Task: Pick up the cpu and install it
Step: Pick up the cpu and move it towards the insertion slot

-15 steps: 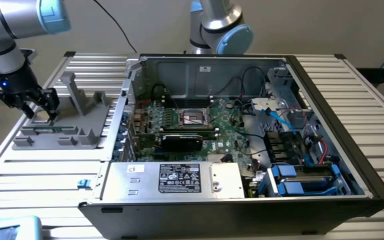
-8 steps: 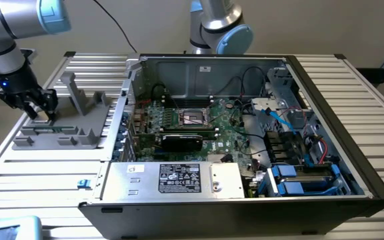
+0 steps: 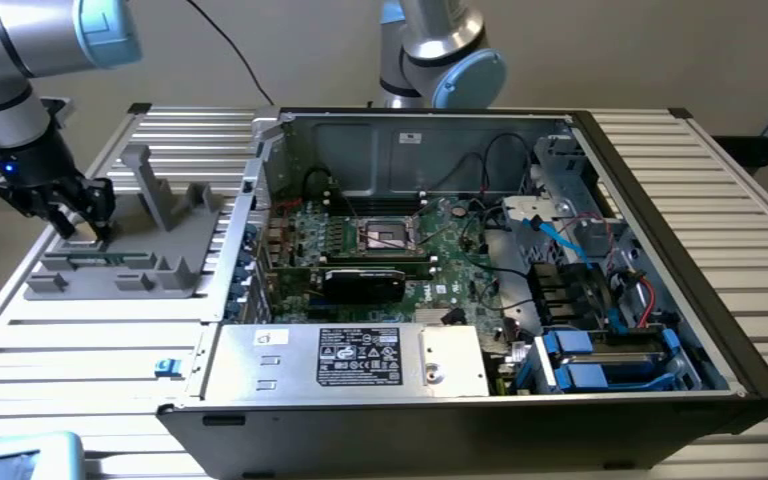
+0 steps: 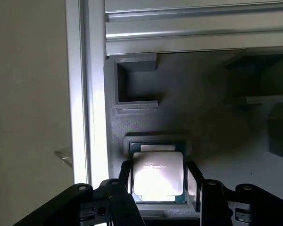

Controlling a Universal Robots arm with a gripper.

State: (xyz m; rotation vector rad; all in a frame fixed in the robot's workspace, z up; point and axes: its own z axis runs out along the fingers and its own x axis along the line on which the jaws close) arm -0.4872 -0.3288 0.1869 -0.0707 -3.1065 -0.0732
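– Gripper (image 3: 87, 231) low over the grey holder (image 3: 144, 272), nine o'clock of the case (image 3: 651, 330) in the exterior view.
– Fingers (image 4: 192, 181)?
– Parted, straddling the cpu (image 4: 158, 179), one each side; contact, can't tell. Cpu lies flat in the holder's pocket.

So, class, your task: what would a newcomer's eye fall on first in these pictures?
The big open computer case fills the middle and the exterior view's right, its green motherboard laid bare. At the exterior view's left the gripper reaches down to a grey holder. In the wrist view the shiny cpu glints in that holder's recess.
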